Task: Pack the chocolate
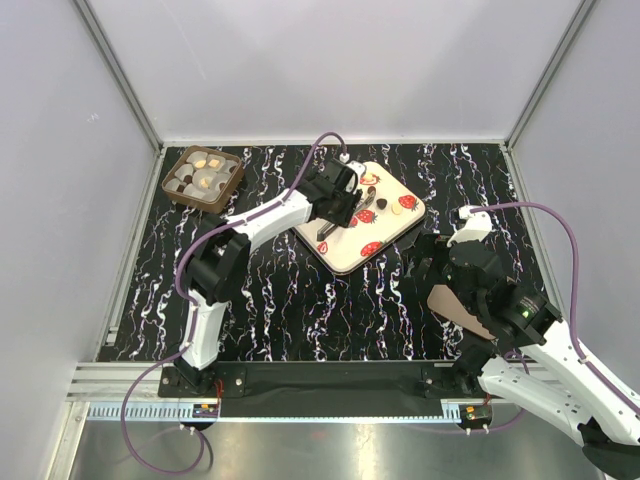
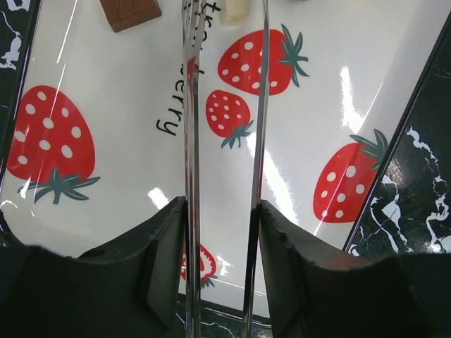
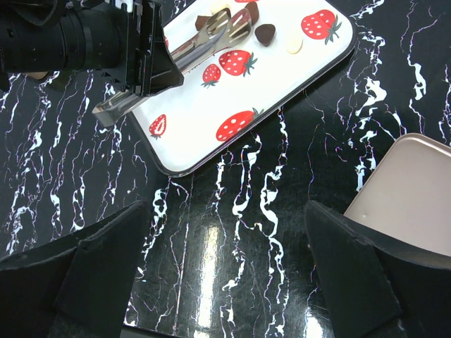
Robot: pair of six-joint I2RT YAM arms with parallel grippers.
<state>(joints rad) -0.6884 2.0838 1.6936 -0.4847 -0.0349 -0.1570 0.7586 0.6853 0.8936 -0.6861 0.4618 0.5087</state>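
- We see one white rectangular tray (image 3: 197,144) printed with red strawberries, lying on the black, white-veined table (image 1: 280,310). Five strawberries show in the right wrist view.
- The small chocolate sweets (image 3: 266,33) sit at the tray's far end, toward 12 o'clock. We count at least five there: two brown, one dark and round, two cream. The tool hides part of that end.
- One pair of slim steel tongs (image 3: 201,44) reaches over the tray, its tips among those sweets.
- The left claw (image 2: 222,211) is pinching the tongs, with one finger pressed against each of the two steel arms.
- The right claw (image 3: 227,211) hangs spread wide, gripping nothing, at 4 o'clock from the tray.
- One tan flat sheet with a rounded corner (image 3: 416,190) lies near that claw.
- One brown square box (image 1: 204,177) of white paper cups stands at 10 o'clock from the tray, well apart. A few cups hold tan pieces, too small for us to count.
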